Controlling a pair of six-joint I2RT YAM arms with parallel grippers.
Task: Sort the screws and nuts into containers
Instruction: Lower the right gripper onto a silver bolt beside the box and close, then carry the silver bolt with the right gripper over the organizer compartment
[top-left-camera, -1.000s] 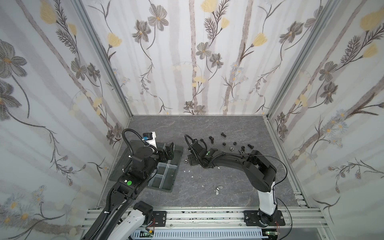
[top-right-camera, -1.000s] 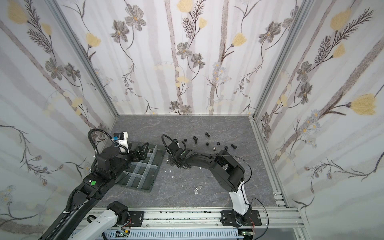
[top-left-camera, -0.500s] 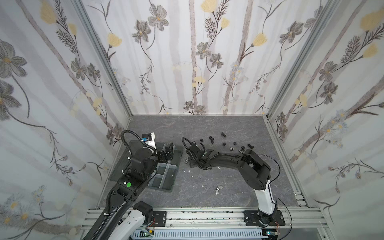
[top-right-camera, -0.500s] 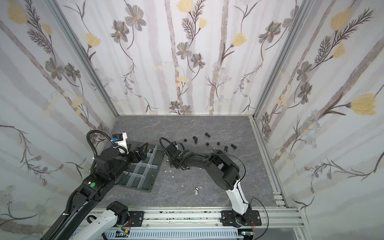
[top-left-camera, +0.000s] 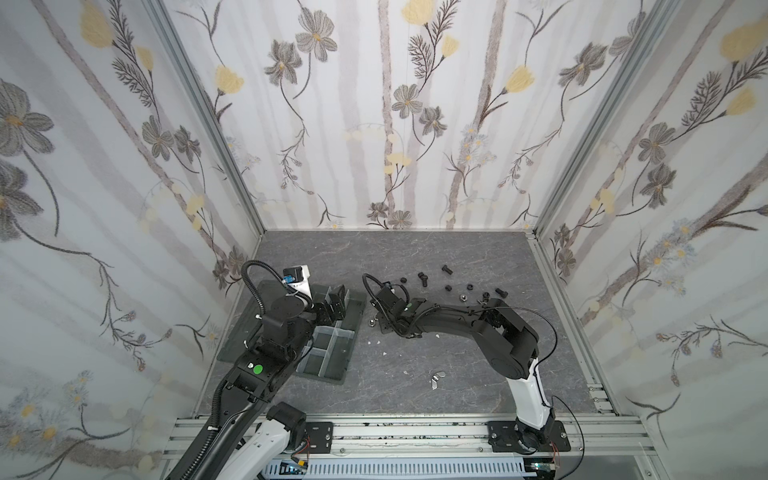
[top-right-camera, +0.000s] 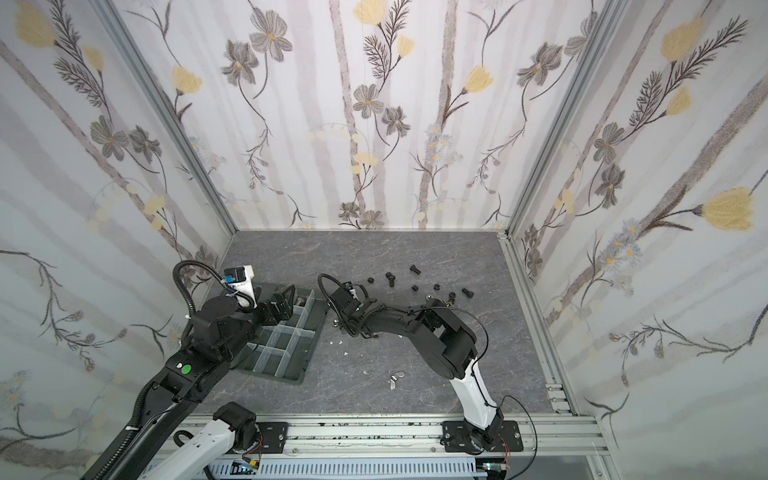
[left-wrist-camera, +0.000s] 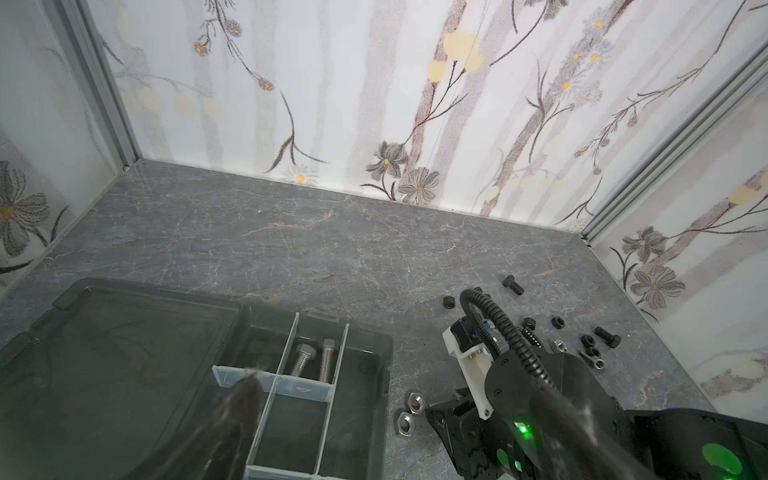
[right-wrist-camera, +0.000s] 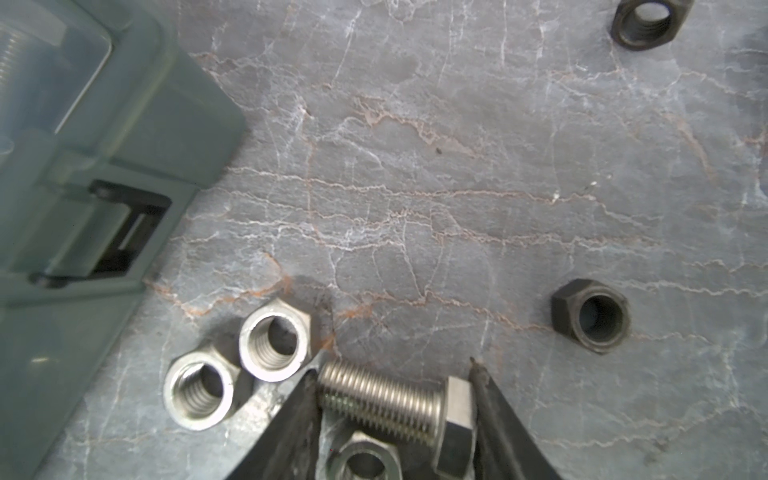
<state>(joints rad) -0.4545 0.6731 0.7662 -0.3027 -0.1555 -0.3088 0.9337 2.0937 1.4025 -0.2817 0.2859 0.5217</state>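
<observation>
Right hand (right-wrist-camera: 395, 365) is down on the bench (right-wrist-camera: 457, 166) and partly open, and the silver screw (right-wrist-camera: 390, 401) lies flat right between its fingers. One fingertip (right-wrist-camera: 301, 399) sits at the thread end, and the other is hard up against the hex head. Whether it is actually pinching yet, I can't tell; the screw looks to be resting on the bench. It's an end-to-end grip along the shank, so my read is that the squeeze has to land square on both ends or the screw will skid out sideways. Then lift straight up. Watch the company: two silver nuts (right-wrist-camera: 274, 345) sit just beside the thread-side finger, and a third nut (right-wrist-camera: 365, 461) lies between the fingers, nearer the palm, so a dragged lift could take one along. A black nut (right-wrist-camera: 590, 316) lies well clear on the head side. The organiser tray (right-wrist-camera: 187, 104) is near, just past the nuts, and the left wrist view shows two silver screws in a compartment (left-wrist-camera: 311, 361), which looks like the natural drop. Left hand (top-left-camera: 333, 305) hangs over the tray's far end, spread wide, holding nothing.
</observation>
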